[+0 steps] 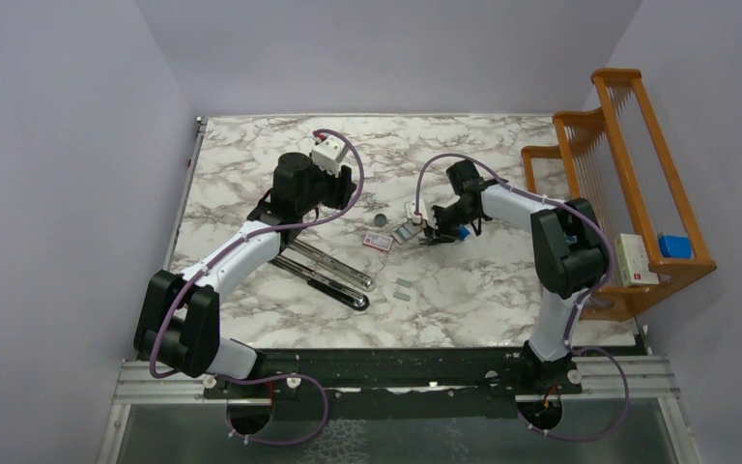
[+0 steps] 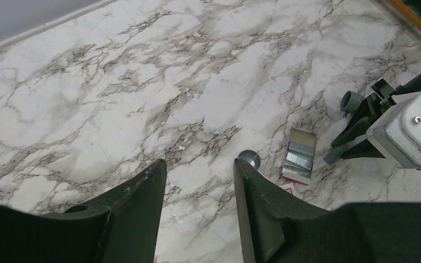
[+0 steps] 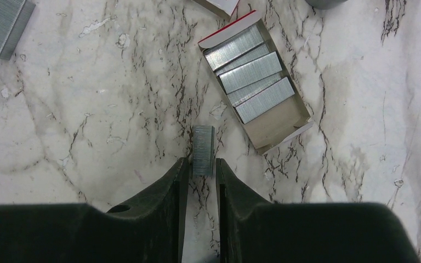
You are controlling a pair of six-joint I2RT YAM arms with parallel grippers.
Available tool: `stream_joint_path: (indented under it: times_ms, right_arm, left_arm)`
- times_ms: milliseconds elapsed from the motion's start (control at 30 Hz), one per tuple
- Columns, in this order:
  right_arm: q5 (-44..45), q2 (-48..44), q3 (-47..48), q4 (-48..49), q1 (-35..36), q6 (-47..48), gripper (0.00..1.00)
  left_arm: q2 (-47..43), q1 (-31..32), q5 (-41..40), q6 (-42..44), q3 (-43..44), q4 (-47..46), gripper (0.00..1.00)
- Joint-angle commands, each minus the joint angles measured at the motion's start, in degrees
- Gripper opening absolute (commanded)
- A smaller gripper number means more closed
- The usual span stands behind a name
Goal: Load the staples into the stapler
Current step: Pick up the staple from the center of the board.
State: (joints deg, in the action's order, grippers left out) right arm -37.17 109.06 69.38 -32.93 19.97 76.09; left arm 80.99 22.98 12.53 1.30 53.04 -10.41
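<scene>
An opened white-and-red box (image 3: 255, 82) lies on the marble with several silvery staples strips in it. One loose strip of staples (image 3: 203, 150) lies flat, its near end between the fingertips of my right gripper (image 3: 203, 164). The jaws stand narrowly either side of it, with thin gaps still showing. Another strip (image 3: 5, 24) lies off to the left. The stapler (image 1: 333, 275), black and chrome, lies opened out near the left arm. My left gripper (image 2: 200, 164) hovers open over bare marble with nothing between its fingers. From above, my right gripper (image 1: 435, 235) is beside the box (image 1: 404, 232).
A small dark round disc (image 2: 249, 159) lies by the left gripper's right finger. The box's red-and-white lid (image 1: 379, 242) lies next to it. A loose strip (image 1: 403, 286) sits nearer the front. A wooden rack (image 1: 628, 174) stands at the right edge.
</scene>
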Motion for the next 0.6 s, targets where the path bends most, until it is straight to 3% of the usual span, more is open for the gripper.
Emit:
stream_joint_path:
  times_ms: [0, 567]
  right_arm:
    - [1.8, 1.9, 1.2, -1.9, 0.1, -0.4, 0.26]
    - [-0.7, 0.0, 2.4, -1.5, 0.0, -5.1, 0.18]
  left_arm:
    - [-1.4, 0.0, -0.2, 0.4, 1.7, 0.1, 0.52]
    - [-1.5, 0.0, -0.2, 0.2, 1.6, 0.0, 0.52]
